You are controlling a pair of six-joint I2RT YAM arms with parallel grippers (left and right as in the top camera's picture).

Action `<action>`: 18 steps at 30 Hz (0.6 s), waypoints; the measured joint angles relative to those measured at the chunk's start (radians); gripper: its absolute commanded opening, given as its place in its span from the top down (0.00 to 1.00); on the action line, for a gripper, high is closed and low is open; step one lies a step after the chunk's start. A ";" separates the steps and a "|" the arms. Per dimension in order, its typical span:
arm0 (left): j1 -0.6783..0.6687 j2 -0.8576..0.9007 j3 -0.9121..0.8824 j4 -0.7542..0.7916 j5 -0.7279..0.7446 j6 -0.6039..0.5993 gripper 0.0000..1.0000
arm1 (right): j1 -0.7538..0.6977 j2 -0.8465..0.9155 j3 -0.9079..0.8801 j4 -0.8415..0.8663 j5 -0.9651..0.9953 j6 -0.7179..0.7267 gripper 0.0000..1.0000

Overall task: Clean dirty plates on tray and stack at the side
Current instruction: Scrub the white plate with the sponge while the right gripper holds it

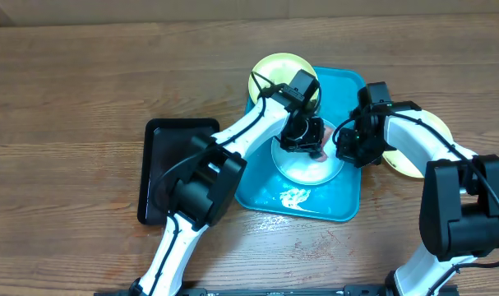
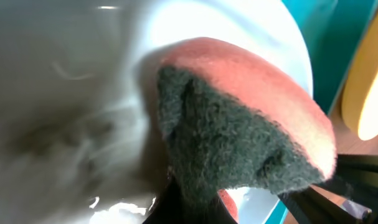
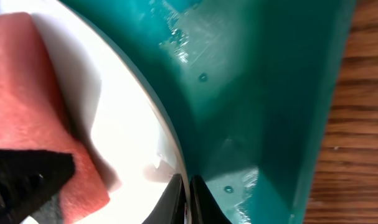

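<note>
The light blue-white plate [image 1: 307, 164] lies on the turquoise tray [image 1: 339, 201]. My left gripper [image 1: 302, 136] is shut on a pink sponge with a dark scouring face [image 2: 238, 130] and presses it on the plate [image 2: 226, 25]. My right gripper [image 1: 344, 144] is shut on the plate's right rim [image 3: 170, 149], beside the tray floor [image 3: 257, 93]; the sponge [image 3: 33, 106] shows there too. One pale yellow plate [image 1: 274, 70] lies at the tray's far left corner. Another yellow plate [image 1: 418, 144] lies on the table right of the tray, mostly under my right arm.
A smaller black tray [image 1: 163, 168] lies on the wooden table left of the turquoise tray, under my left arm. White foam or water [image 1: 294, 197] glistens on the tray floor in front of the plate.
</note>
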 measured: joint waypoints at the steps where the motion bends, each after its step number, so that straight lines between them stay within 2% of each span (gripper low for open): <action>1: 0.003 0.000 0.001 -0.005 -0.007 0.000 0.96 | 0.002 0.000 -0.001 0.001 -0.005 0.002 0.96; 5: 0.012 0.000 0.014 -0.040 -0.053 0.000 0.96 | 0.005 0.000 -0.002 0.004 -0.016 0.005 0.96; 18: 0.044 -0.005 0.089 -0.232 -0.347 0.012 0.96 | 0.005 0.000 -0.003 0.004 -0.020 0.006 0.96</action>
